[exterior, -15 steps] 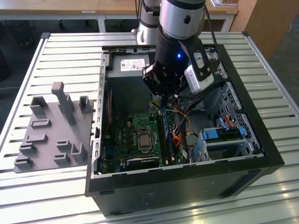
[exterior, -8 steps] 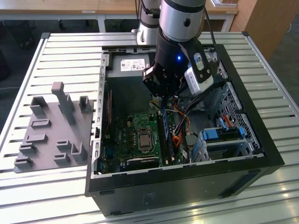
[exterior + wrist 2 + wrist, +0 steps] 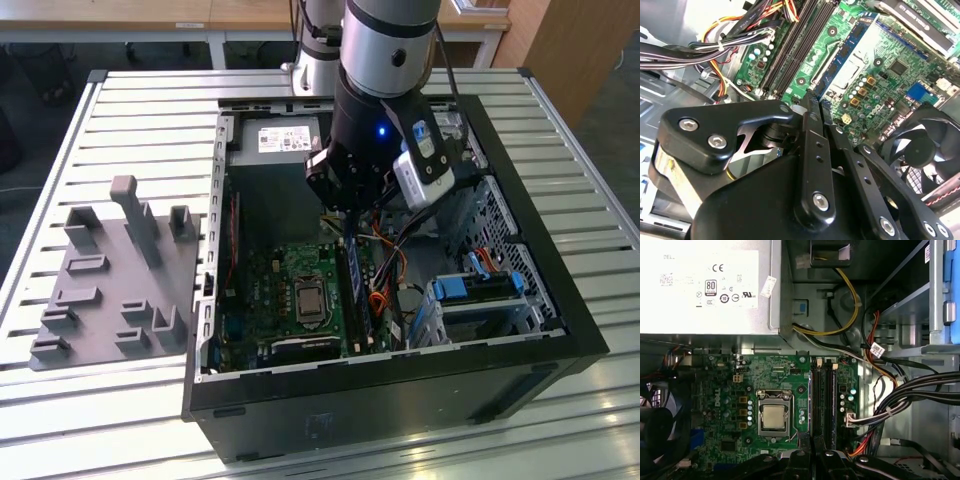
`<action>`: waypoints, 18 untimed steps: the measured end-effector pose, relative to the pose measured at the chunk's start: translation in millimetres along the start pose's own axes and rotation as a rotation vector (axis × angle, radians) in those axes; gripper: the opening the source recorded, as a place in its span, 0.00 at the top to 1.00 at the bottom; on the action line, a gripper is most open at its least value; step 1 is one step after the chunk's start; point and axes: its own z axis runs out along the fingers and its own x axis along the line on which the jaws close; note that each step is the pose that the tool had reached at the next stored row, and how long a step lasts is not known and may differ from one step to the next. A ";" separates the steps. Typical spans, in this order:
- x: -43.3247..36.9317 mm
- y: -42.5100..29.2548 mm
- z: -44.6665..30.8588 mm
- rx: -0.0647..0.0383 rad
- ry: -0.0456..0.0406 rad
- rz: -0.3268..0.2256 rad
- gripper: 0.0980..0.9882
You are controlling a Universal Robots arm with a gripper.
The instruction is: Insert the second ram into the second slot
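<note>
- Over the open computer case (image 3: 400, 400), which sits on the slatted surface (image 3: 140, 110) near the edge on the exterior view's right, the arm reaches down into the case.
- The hand (image 3: 345, 222) hangs just above the motherboard (image 3: 270, 290), at the end of the memory slots (image 3: 824, 400) nearest the power supply (image 3: 705, 285).
- In the second wrist view the hand (image 3: 812, 102) has its fingers (image 3: 816, 150) drawn together at the tips, with nothing seen between them.
- In the exterior view the second ram (image 3: 354, 295), a long blue stick, stands on edge in the slots. It is just beside the processor socket (image 3: 305, 297), on the exterior view's right of it.
- Which slot it sits in I cannot tell.
- A grey fixture (image 3: 110, 290) lies on the surface near the edge on the exterior view's left, right beside the case.
</note>
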 end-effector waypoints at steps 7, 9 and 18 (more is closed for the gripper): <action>-0.7 -0.1 10.5 0.000 0.0004 -0.015 0.96; -1.2 -0.2 12.3 0.000 0.0004 -0.017 0.96; -2.1 -0.4 24.7 0.000 -0.0008 -0.016 0.96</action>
